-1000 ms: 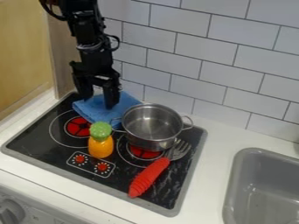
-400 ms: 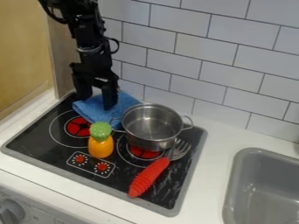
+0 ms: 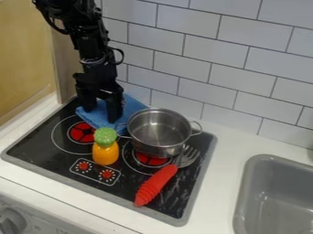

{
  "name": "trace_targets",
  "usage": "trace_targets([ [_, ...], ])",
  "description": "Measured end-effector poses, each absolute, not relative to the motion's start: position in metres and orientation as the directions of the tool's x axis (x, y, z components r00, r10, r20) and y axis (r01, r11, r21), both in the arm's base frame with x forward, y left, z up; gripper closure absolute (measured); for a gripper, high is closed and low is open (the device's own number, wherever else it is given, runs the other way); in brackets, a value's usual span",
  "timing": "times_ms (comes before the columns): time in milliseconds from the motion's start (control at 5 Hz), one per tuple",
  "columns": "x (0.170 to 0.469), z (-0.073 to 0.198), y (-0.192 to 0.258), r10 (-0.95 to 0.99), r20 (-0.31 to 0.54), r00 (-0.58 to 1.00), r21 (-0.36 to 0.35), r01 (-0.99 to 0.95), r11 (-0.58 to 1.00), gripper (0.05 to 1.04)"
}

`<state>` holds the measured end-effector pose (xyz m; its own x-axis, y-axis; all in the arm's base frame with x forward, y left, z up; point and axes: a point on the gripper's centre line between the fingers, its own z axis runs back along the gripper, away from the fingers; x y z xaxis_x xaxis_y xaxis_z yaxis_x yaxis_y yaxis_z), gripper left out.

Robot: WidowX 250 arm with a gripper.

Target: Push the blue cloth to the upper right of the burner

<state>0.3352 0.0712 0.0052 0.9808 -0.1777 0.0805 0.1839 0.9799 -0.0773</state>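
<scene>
Blue fabric, the cloth (image 3: pixel 132 106) the task speaks of, lies flat and a little rumpled at the back-left corner of the stovetop (image 3: pixel 36 168), along its rear edge. It covers the ground just past the upper right of the left burner (image 3: pixel 81 132), so by my judgement the goal is largely met, with at most a small nudge left. Its right side runs close up to the steel pot (image 3: pixel 160 130); whether the pot's near handle rests on the fabric I cannot tell.

Black and upright, the gripper (image 3: pixel 102 114) hangs over the cloth with its fingers spread wide and nothing pinched between them. That suits a push: two tips set apart can bear down on loose fabric and drag it along without bunching it into one fold. They look to be at the cloth's surface, though how hard they press does not show.

The pot sits at the back of the right burner (image 3: pixel 149 158), and probably acts as a stop on that side; shoving further right would likely crumple the cloth against it or shift it. The orange toy with a green top (image 3: pixel 105 153) and the red-handled utensil (image 3: pixel 157 183) lie forward of all this, out of the way of a push towards the rear edge.
</scene>
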Motion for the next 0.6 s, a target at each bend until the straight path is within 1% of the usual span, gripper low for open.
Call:
trace_targets([
  [400, 0.327, 0.002, 0.078, -0.162, 0.067, 0.984, -0.083, 0.167, 0.982, 0.085],
  [600, 0.321, 0.001, 0.086, -0.175, 0.056, 0.983, -0.054, 0.178, 0.983, 0.085],
])
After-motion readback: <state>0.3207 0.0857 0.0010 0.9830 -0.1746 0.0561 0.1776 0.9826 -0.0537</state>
